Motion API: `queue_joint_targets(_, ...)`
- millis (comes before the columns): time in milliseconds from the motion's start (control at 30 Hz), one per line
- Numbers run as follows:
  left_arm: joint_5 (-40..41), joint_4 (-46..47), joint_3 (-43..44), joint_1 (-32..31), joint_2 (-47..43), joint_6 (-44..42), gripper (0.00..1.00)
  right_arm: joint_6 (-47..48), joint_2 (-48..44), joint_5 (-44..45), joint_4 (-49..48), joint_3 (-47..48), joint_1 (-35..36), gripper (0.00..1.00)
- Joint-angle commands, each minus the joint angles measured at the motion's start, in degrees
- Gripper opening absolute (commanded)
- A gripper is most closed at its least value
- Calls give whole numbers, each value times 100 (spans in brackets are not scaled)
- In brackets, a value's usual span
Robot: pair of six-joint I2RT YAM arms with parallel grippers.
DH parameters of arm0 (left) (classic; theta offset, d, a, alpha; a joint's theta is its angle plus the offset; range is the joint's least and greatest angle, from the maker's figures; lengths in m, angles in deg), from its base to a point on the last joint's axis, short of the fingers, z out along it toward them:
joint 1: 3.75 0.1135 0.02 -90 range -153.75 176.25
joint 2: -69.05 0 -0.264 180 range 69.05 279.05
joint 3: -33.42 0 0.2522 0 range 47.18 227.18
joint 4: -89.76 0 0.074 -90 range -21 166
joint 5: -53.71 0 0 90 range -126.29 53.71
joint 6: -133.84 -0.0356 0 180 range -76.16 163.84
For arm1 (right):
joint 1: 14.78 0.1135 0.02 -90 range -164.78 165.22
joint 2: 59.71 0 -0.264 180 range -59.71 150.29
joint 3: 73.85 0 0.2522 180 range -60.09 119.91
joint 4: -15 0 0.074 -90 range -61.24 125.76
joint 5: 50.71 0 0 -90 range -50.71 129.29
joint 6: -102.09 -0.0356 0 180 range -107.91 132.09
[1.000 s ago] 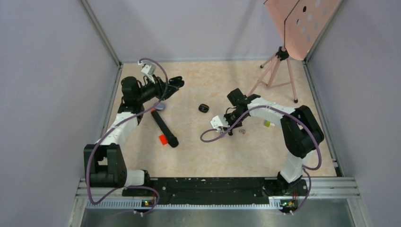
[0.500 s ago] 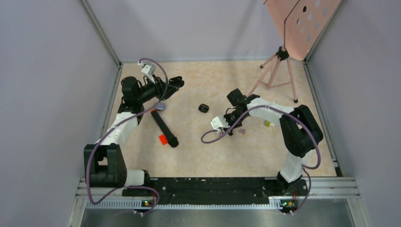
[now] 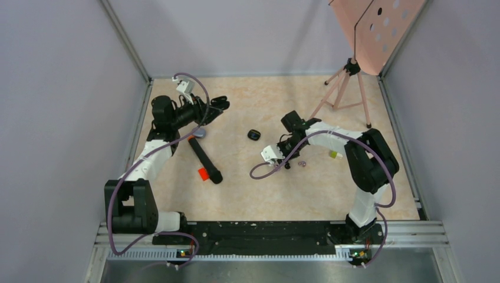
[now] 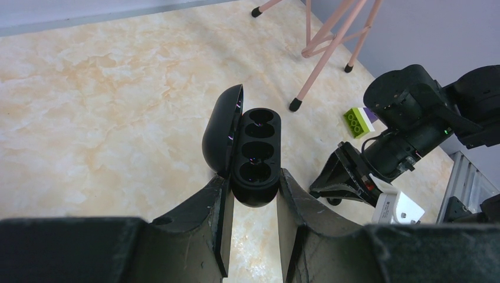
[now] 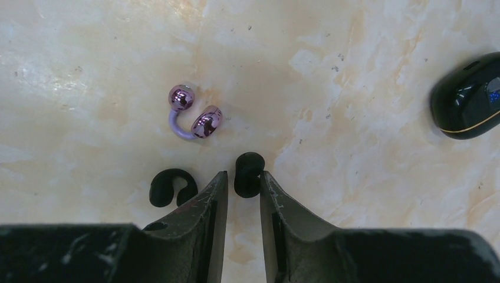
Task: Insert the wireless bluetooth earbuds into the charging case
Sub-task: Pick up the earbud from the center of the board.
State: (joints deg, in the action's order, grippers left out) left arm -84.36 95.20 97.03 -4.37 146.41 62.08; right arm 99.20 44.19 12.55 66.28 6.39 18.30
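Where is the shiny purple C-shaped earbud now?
In the right wrist view, the purple earbud lies on the marbled table, up-left of the right gripper, just above the leftmost black C-shaped earbud.

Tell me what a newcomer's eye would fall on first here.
First comes the open black charging case, lid swung up, pinched in the left gripper. Next is the shiny purple earbud on the marbled table, just beyond the right gripper. That gripper's jaws flank a black earbud, though a firm pinch is unclear, and a second black earbud lies beside it.
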Motion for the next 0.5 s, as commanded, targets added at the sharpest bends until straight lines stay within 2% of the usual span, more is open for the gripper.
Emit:
queue_joint_targets(0,53,133,95,24,-206,-66,0,56,218,75,209,55,94,26)
queue_joint_targets(300,-36,121,104,27,-166,-74,0,-945,25,-88,-61,463,93,13)
queue_joint_targets(367,-204,223,109,27,-144,-98,0,-1241,-94,-122,82,668,59,11)
queue_joint_targets(467,-448,421,74,18,-136,-229,0,-1715,-287,-364,546,1125,-60,2)
